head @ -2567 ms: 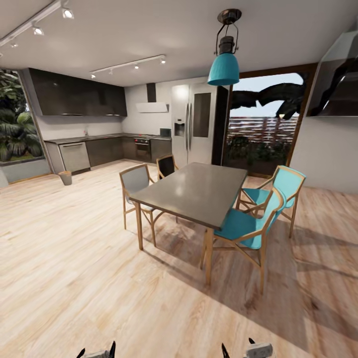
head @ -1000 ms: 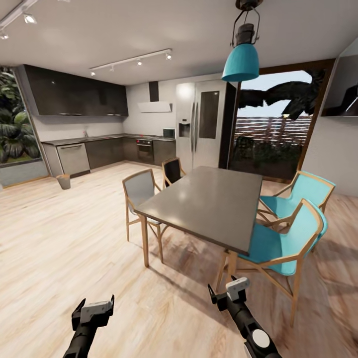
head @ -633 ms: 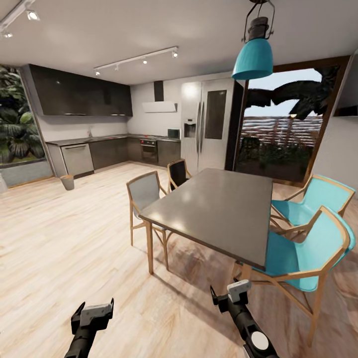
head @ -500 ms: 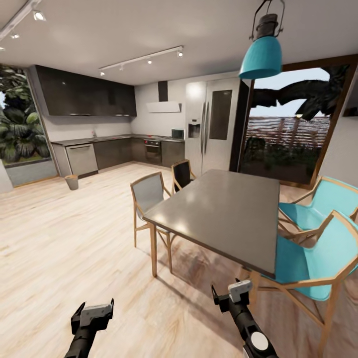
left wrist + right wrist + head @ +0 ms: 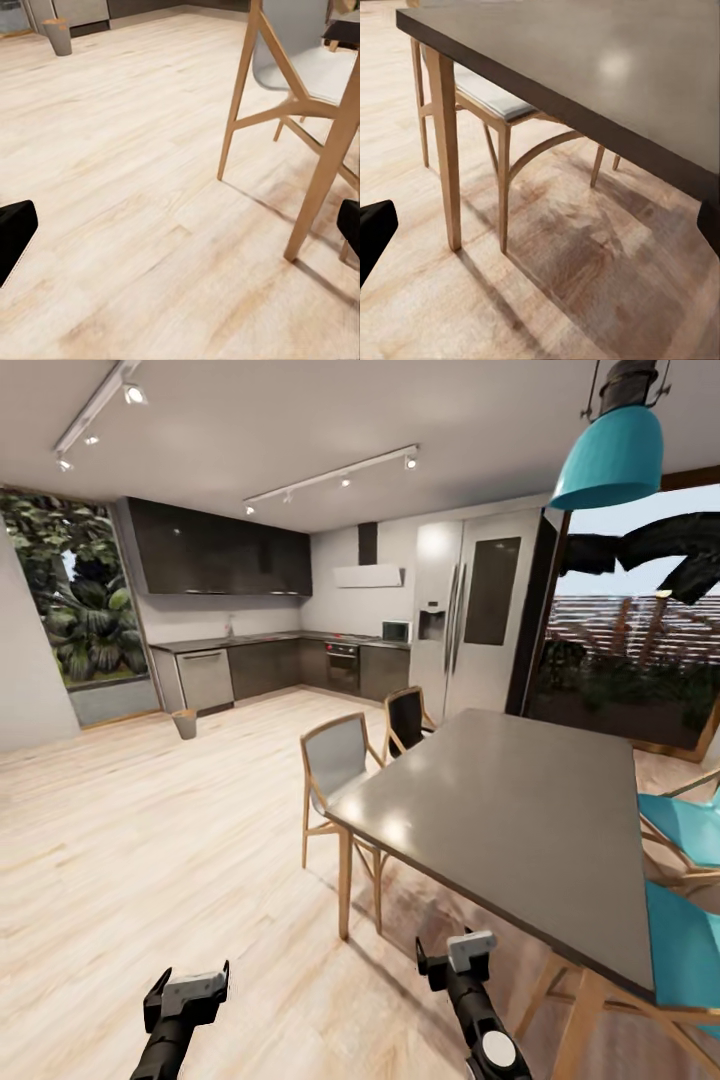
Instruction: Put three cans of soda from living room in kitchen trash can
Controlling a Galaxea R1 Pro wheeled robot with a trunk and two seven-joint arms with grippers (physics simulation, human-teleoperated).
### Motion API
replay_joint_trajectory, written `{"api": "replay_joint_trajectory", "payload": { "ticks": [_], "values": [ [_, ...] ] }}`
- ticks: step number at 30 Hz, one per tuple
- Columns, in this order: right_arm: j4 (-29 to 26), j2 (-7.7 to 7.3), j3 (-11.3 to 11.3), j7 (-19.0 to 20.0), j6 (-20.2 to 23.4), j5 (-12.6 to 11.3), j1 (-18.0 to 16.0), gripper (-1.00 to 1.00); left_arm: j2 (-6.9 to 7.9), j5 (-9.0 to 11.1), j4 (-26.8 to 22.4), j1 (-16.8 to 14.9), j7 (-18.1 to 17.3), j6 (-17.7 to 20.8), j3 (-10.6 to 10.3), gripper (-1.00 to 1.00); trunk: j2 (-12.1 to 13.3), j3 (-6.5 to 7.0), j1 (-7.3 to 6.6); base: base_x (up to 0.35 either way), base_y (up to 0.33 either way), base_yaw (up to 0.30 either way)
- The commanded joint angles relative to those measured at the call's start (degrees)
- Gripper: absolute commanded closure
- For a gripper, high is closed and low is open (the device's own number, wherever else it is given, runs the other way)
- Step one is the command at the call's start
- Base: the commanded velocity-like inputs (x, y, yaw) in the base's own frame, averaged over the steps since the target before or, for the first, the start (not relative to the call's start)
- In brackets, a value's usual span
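Pretty open scene here: the kitchen (image 5: 290, 660) is seen across the room in the head view, with dark cabinets, a steel fridge (image 5: 470, 620) and a small bin (image 5: 185, 723) parked on the wood floor (image 5: 150, 840) near the cabinets. That same bin (image 5: 58, 35) is also caught far off in the left wrist view. No soda cans are seen, so their spot can't be told from these shots.

The left claw (image 5: 188, 1000) is held low over bare floor, fingers spread wide with nothing between them. The right claw (image 5: 455, 958) is held just beside the near corner of the grey tabletop (image 5: 530, 810), also spread wide and carrying nothing. A grey-seated chair (image 5: 335, 760) is tucked at the tabletop's edge, and a teal lamp (image 5: 612, 455) is hung overhead.
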Motion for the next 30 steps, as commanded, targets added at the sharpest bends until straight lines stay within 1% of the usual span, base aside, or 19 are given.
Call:
{"api": "replay_joint_trajectory", "payload": {
  "ticks": [1,3,5,10,18,25,30],
  "values": [
    [0.2,0.19,0.0,-0.7,0.0,0.0,-0.1,-1.0,0.0,0.0,0.0,0.0,0.0,0.0,0.0,-1.0,0.0,-0.02,0.0,0.308,0.093,0.22],
    [0.4,0.41,0.3,-1.7,-0.1,0.2,-0.2,-1.0,0.0,0.0,0.0,0.0,0.0,0.0,0.0,-1.0,0.0,-0.07,0.0,0.308,0.092,0.221],
    [1.1,0.61,1.5,-2.7,-1.5,0.4,-0.3,-1.0,0.0,-0.1,0.0,0.0,0.0,0.0,0.0,-1.0,0.0,-0.11,0.0,0.308,0.09,0.148],
    [2.6,0.74,2.5,-3.3,-3.8,0.5,-0.3,-1.0,0.0,-0.2,0.0,0.0,0.0,0.0,0.0,-1.0,0.0,-0.22,0.0,0.308,0.077,0.068],
    [5.0,0.83,2.8,-3.9,-4.9,0.6,-0.3,-1.0,-0.01,-0.4,0.1,0.0,0.0,-0.4,0.0,-1.0,0.0,-0.82,0.0,0.307,0.019,0.014],
    [5.5,0.84,2.8,-3.9,-5.0,0.6,-0.3,-1.0,-0.03,-0.4,0.1,0.0,0.0,-0.5,0.0,-1.0,0.0,-1.44,0.0,0.306,0.018,0.001],
    [5.7,0.84,2.8,-3.9,-5.0,0.7,-0.3,-1.0,-0.01,-0.3,0.1,0.0,0.0,-0.6,0.0,-1.0,0.0,-1.88,0.0,0.286,0.117,0.0]
  ]
}}
